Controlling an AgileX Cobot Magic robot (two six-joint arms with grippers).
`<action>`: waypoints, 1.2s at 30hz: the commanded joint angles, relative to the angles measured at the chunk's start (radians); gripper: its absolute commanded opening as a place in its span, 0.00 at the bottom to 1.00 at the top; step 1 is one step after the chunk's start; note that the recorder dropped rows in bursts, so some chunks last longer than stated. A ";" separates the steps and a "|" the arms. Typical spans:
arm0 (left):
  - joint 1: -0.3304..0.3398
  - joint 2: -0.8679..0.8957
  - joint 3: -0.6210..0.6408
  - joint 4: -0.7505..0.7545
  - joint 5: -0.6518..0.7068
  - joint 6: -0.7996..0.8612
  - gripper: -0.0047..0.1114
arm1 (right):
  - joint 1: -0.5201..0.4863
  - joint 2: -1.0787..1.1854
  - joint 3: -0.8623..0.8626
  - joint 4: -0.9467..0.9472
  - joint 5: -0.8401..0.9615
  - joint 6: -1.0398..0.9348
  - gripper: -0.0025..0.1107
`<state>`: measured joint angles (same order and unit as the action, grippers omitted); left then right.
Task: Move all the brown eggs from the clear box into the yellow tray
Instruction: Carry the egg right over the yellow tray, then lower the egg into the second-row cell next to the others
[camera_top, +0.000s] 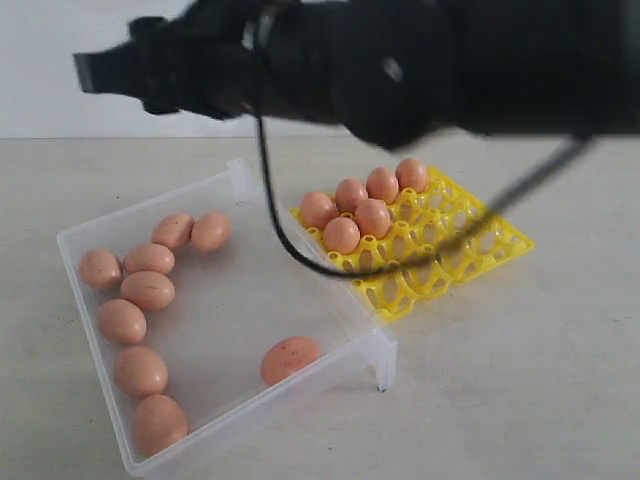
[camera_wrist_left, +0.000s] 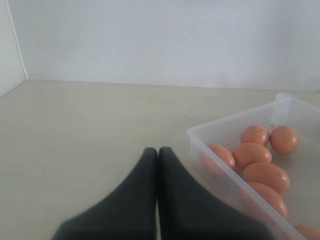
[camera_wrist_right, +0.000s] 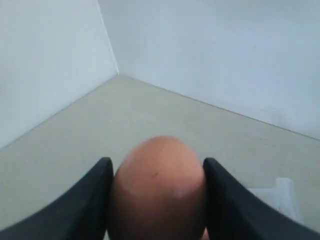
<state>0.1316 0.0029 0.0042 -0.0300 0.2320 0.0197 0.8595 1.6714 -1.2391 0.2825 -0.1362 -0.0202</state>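
You are working over a pale beige tabletop (camera_top: 520, 380) backed by plain white walls (camera_wrist_left: 150, 40). Your right gripper (camera_wrist_right: 157, 167) has its two dark fingers closed on a matte orange-brown oval egg (camera_wrist_right: 157, 200), one pad against each side, with the egg's rounded end poking out between the tips. The left gripper (camera_wrist_left: 158, 152) is pressed shut on nothing, hovering over bare table just beside the shallow clear plastic box (camera_top: 230, 425).

Nine loose brown eggs (camera_top: 148, 290) lie in that box, most along its left wall and one alone near the front corner. Six seated eggs (camera_top: 372, 217) fill the far corner of the bright yellow lattice egg tray (camera_top: 470, 250), which sits just to the right of the box.

By my reading you are in the carry step — the egg is gripped and headed for the tray. A blurred black arm (camera_top: 420, 60) hides the grasp in the exterior view, so I cannot tell how high the egg hangs.

Next, centre the egg over an empty cup beside the filled ones, lower it gently, and only then release — a skewed drop could knock a neighbour.
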 joint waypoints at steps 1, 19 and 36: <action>-0.003 -0.003 -0.004 -0.005 0.000 0.001 0.00 | -0.014 -0.206 0.449 0.180 -0.442 0.009 0.02; -0.003 -0.003 -0.004 -0.005 0.000 0.001 0.00 | -0.850 0.039 0.376 -1.491 -0.893 1.128 0.02; -0.003 -0.003 -0.004 -0.005 0.000 0.001 0.00 | -0.859 0.484 -0.030 -1.770 -0.861 1.004 0.02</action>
<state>0.1316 0.0029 0.0042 -0.0300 0.2320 0.0197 0.0091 2.1572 -1.2641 -1.5087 -1.0080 1.0592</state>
